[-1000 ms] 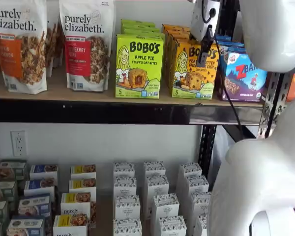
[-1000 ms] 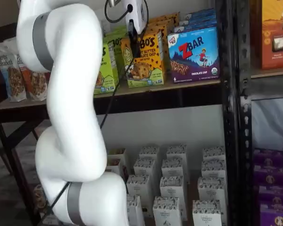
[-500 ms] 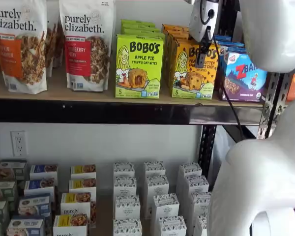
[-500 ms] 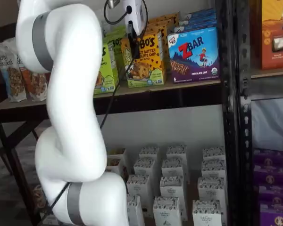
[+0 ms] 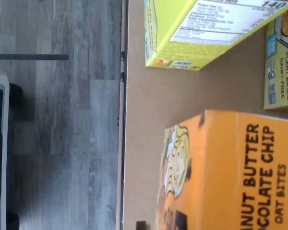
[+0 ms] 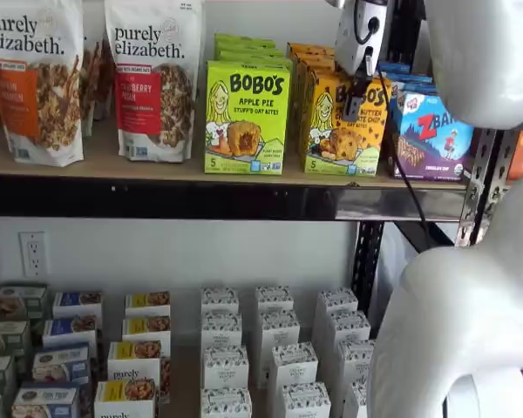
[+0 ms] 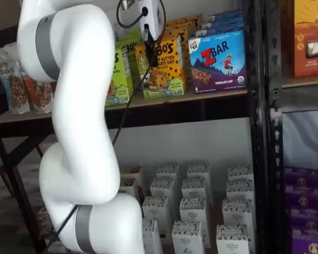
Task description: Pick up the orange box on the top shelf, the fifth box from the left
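The orange box stands upright at the front of the top shelf, with more of the same behind it. It shows in both shelf views, between a lime-green box and a blue box. My gripper hangs in front of the box's upper face, its white body above the box's top. In a shelf view its black fingers overlap the box's upper left front. A gap between the fingers shows. The wrist view looks down on the orange box and the tan shelf board.
A lime-green Bobo's Apple Pie box stands left of the orange box and a blue Zbar box right of it. Granola bags fill the shelf's left. Small white cartons fill the lower shelf. A black upright stands at the right.
My gripper has shifted slightly left across the orange box's front. The box and its neighbours have not moved.
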